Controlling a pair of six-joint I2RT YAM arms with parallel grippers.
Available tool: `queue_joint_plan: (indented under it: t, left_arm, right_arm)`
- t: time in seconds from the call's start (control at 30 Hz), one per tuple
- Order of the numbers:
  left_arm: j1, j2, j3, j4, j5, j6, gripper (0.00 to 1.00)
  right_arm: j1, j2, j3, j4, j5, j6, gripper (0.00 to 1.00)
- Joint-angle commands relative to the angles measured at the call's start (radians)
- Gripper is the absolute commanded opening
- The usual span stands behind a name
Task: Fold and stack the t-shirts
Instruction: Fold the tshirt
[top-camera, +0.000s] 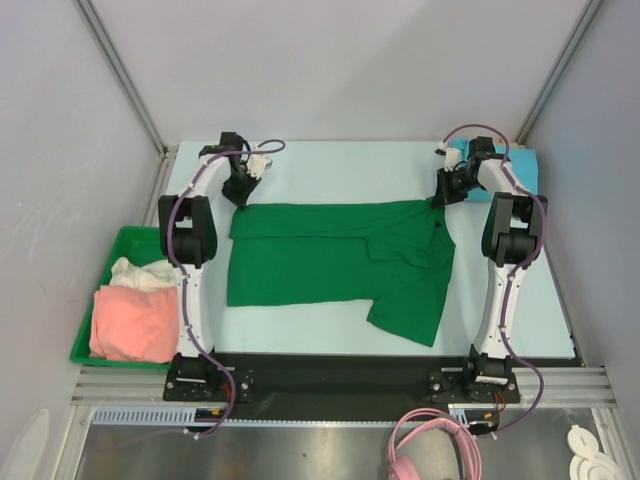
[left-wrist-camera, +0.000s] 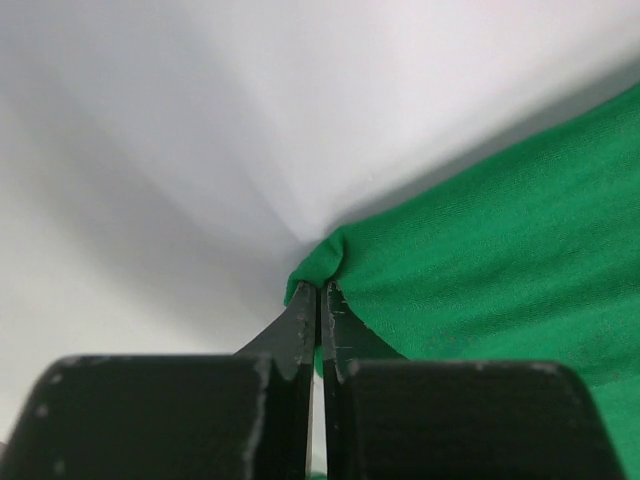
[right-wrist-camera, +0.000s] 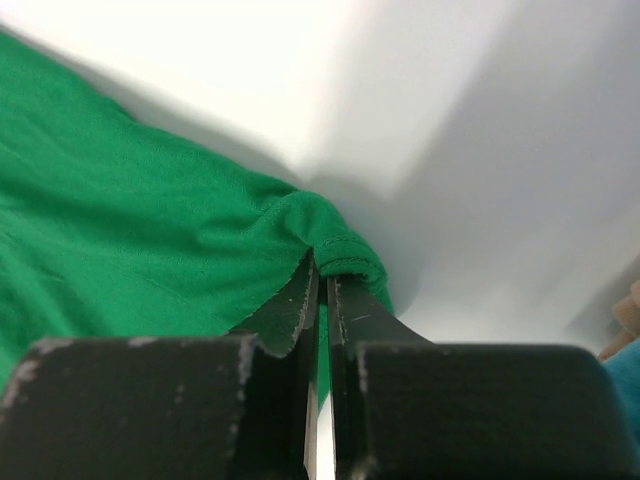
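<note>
A green t-shirt lies spread on the pale table, with one part folded over on its right side. My left gripper is shut on the shirt's far left corner; the left wrist view shows the green cloth pinched at the fingertips. My right gripper is shut on the shirt's far right corner; the right wrist view shows a hemmed edge bunched between the jaws. Both held corners sit near the table's far side.
A green bin at the left holds a pink shirt and a white one. A folded light-blue cloth lies at the far right corner. A pair of pink headphones lies below the table's front edge.
</note>
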Motion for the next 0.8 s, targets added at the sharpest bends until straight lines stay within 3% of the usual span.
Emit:
queue_joint_plan:
  t: [0.0, 0.77]
  left_arm:
    - [0.003, 0.035, 0.045, 0.034, -0.013, -0.005, 0.00]
    - [-0.021, 0.198, 0.309, 0.112, -0.061, -0.022, 0.00]
  right_arm:
    - [0.024, 0.045, 0.013, -0.036, 0.063, 0.005, 0.00]
    - [0.061, 0.168, 0.274, 0.007, 0.189, -0.023, 0.00]
